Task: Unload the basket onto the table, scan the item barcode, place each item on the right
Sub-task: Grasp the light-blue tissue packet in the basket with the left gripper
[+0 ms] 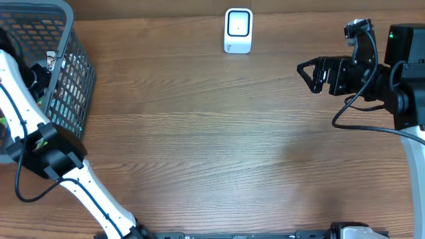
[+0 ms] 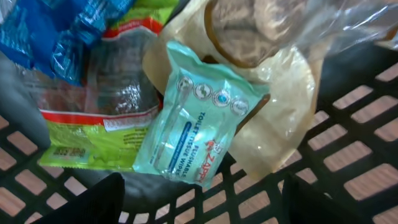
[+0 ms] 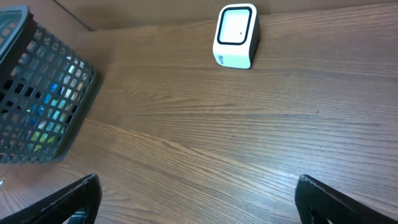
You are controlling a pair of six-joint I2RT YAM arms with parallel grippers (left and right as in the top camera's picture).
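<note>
The left claw (image 2: 205,202) hangs wide inside the basket (image 1: 73,63) at the upper left of the overhead view. Its 2 fingers stand apart above a mint-green wipes pack (image 2: 196,124) that lies on other packets. The right claw (image 3: 202,199) gapes wide and empty over the worktop (image 1: 199,146), to the right of the white scanner (image 1: 238,30).

One plastic basket (image 1: 73,66), one white scanner (image 1: 238,30) — and in the basket, heaped and overlapping, seemingly four packets (image 2: 193,124), perhaps more.

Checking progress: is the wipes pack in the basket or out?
In: the wipes pack lies on the basket mesh, among other packets.
</note>
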